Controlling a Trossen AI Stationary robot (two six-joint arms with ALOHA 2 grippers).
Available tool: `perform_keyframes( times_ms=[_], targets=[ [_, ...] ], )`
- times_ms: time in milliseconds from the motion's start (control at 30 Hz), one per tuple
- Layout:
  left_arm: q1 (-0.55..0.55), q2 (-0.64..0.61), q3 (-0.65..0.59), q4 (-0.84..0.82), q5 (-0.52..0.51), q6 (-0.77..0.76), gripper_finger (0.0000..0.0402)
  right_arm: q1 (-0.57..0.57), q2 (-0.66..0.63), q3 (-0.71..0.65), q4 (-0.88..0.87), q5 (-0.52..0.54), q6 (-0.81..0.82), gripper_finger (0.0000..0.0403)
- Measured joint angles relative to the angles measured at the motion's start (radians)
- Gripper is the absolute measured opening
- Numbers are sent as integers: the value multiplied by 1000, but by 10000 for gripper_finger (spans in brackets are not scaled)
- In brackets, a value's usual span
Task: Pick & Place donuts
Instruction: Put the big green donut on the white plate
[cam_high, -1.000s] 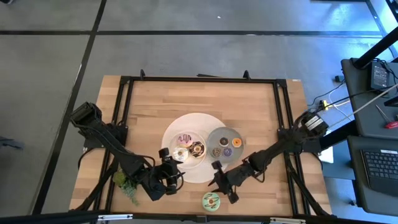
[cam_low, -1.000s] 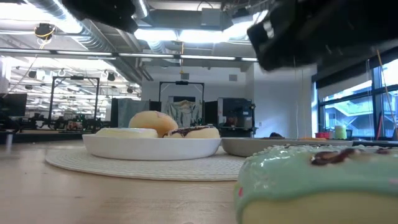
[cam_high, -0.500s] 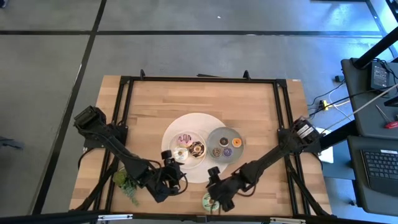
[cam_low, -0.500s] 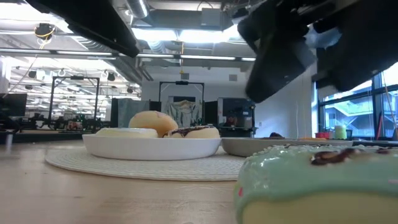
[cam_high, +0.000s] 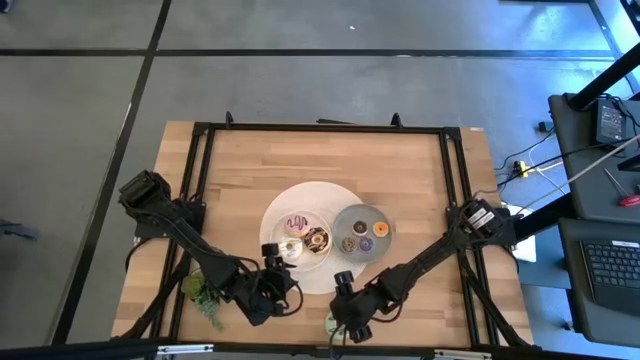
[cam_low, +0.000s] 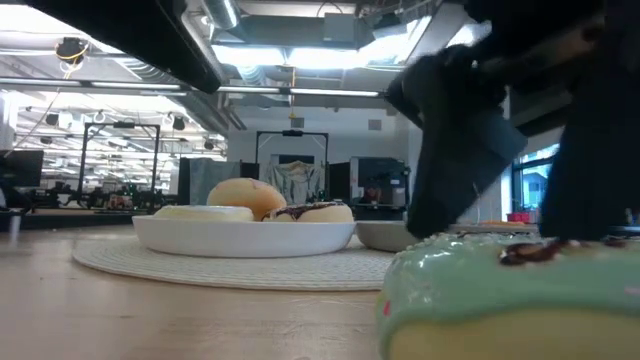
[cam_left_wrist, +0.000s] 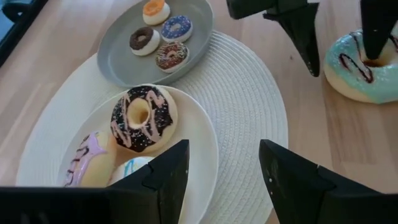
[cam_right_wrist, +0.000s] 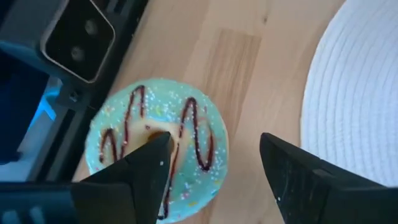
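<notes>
— Reaching low at the bottom centre of the overhead frame, the right hand (cam_high: 338, 322) spreads its fingers apart over the green donut (cam_right_wrist: 158, 155) on the bare tabletop (cam_high: 420, 190), one fingertip at its hole.

— Next?

— Probably closing on it, then carrying it to the white dish (cam_left_wrist: 199, 134). The left hand (cam_left_wrist: 221, 180) waits open beside.

table (cam_high: 400, 165): pale wood planks under me, smooth, satin
placemat (cam_left_wrist: 249, 118): white, woven in ribbed rings, matt
grey dish (cam_left_wrist: 115, 59): smooth, matt
green donut (cam_right_wrist: 158, 149): glossy icing, fine sprinkles
my fingers (cam_right_wrist: 134, 177): dark matt plastic
</notes>
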Motion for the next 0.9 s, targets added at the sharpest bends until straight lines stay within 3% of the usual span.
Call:
perform_keyframes(
  times_ms=[300, 700, 900],
  targets=[
    [9, 0, 0, 1, 9, 28, 189, 0, 46, 1, -4, -49, 28, 200],
    [19, 0, 0, 18, 15, 28, 188, 0, 50, 71, -95, -52, -7, 66],
    [19, 0, 0, 143, 13, 28, 188, 0, 50, 232, -385, 131, -62, 28]
  ],
)
